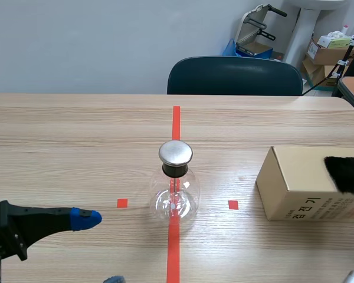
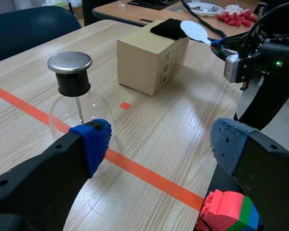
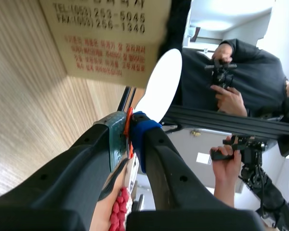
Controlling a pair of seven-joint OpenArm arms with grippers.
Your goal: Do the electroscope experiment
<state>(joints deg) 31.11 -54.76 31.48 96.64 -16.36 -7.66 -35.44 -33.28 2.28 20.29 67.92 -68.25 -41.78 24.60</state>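
Pale wood-grain counter (image 1: 76,135) runs away from me toward a dark chair (image 1: 235,75) at its far edge, and an orange-red tape line (image 1: 176,121) runs down its middle. The electroscope (image 1: 176,183), a clear glass flask with a black collar and a round metal cap, stands upright on that line at the centre of the counter.

My left claw (image 2: 159,142) hangs well above the counter on the near left with its fingers partly open and gripping nothing. The electroscope is ahead of it, just past the blue pad of one finger and not between the two. Low beside the other finger is a small stack of red, green and blue blocks (image 2: 226,211).

A cardboard box (image 1: 310,183) lies on the counter on the side my right arm comes in from, apart from the flask. A black cloth (image 2: 169,28) is draped over its far end.

My right claw (image 3: 129,137) is clamped on the thin handle of a white paddle (image 3: 161,84). The paddle's oval disc sticks out past the pads, close by the printed side of the box. From my left wrist the disc shows right beside the cloth, but I cannot tell whether they touch.

Past the paddle a person (image 3: 241,72) in a dark top holds black handles in both hands.
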